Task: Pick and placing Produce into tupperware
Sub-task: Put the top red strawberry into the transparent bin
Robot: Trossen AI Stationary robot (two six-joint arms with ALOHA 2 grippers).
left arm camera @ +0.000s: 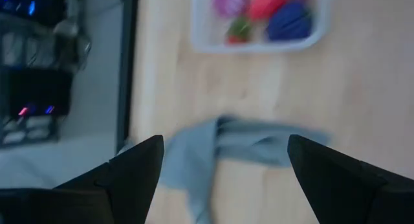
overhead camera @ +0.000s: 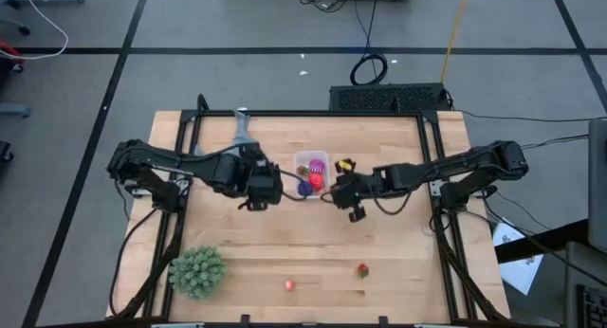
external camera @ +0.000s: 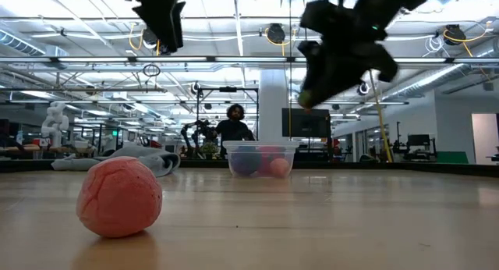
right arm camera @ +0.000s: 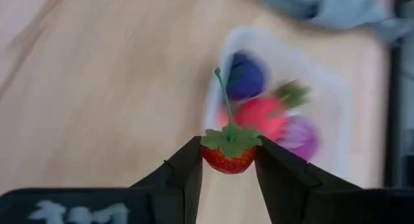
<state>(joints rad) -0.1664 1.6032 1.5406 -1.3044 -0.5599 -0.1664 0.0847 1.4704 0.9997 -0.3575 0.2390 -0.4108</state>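
Near the middle of the tabletop, from above, I see the tupperware (overhead camera: 311, 167) sitting toward the far edge with a magenta fruit (overhead camera: 316, 164), a red-pink one (overhead camera: 316, 180) and a dark blue-purple one (overhead camera: 304, 188) in it; my left gripper (overhead camera: 262, 188) hangs just left of it and my right gripper (overhead camera: 340, 190) just right of it. A grey cloth (overhead camera: 244, 129) lies at the far edge, a green spiky ball (overhead camera: 198, 271) near the front left corner, and two small red berries (overhead camera: 289, 284) (overhead camera: 362, 269) sit apart along the front edge. At table height, a pink berry (external camera: 119, 196) looms close, with the tupperware (external camera: 260, 158) behind it and a person (external camera: 235, 127) in the room beyond. Past my left wrist, the fingers (left arm camera: 132, 175) stand wide apart and empty above the cloth (left arm camera: 233, 149), the tupperware (left arm camera: 259, 44) beyond. Past my right wrist, the fingers (right arm camera: 184, 175) are clamped on a strawberry (right arm camera: 228, 153) with a green stem, held over the tupperware (right arm camera: 336, 130).
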